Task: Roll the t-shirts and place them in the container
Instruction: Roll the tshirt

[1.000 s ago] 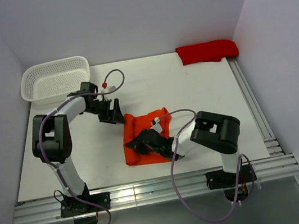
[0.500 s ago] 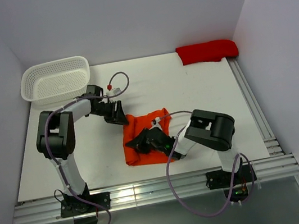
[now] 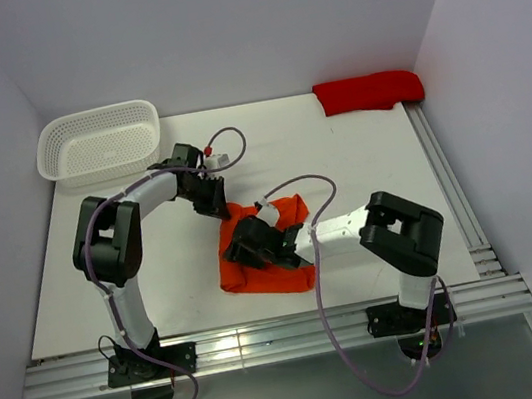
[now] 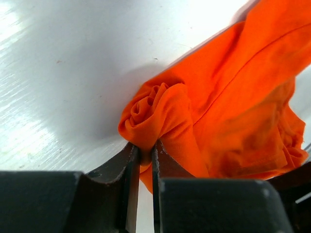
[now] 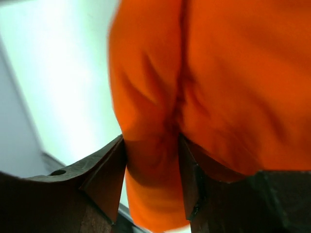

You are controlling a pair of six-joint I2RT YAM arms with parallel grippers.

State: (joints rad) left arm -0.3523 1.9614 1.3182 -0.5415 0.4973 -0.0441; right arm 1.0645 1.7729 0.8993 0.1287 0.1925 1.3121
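Left end effector (image 4: 144, 149) is pinched almost closed on a twisted corner of the orange t-shirt (image 3: 259, 280). It holds the shirt's far-left edge, where the cloth has curled into a small spiral. Right end effector (image 5: 151, 145) sits over the shirt's left-middle, jaws standing wide with a thick fold bunched between them. That wrist view is blurred, so I cannot tell whether they press the fold or merely straddle it.

The shirt lies crumpled on the middle of the table (image 3: 363, 174), within reach of both arms, its longer run going from near-left to far-right. The started roll leads away from the left end effector, nearward along the left edge, and rolling on would mean working along that line. The red t-shirt (image 3: 369, 92) lies well apart at the far right corner, nearer the right arm. No brand, label or writing is readable.
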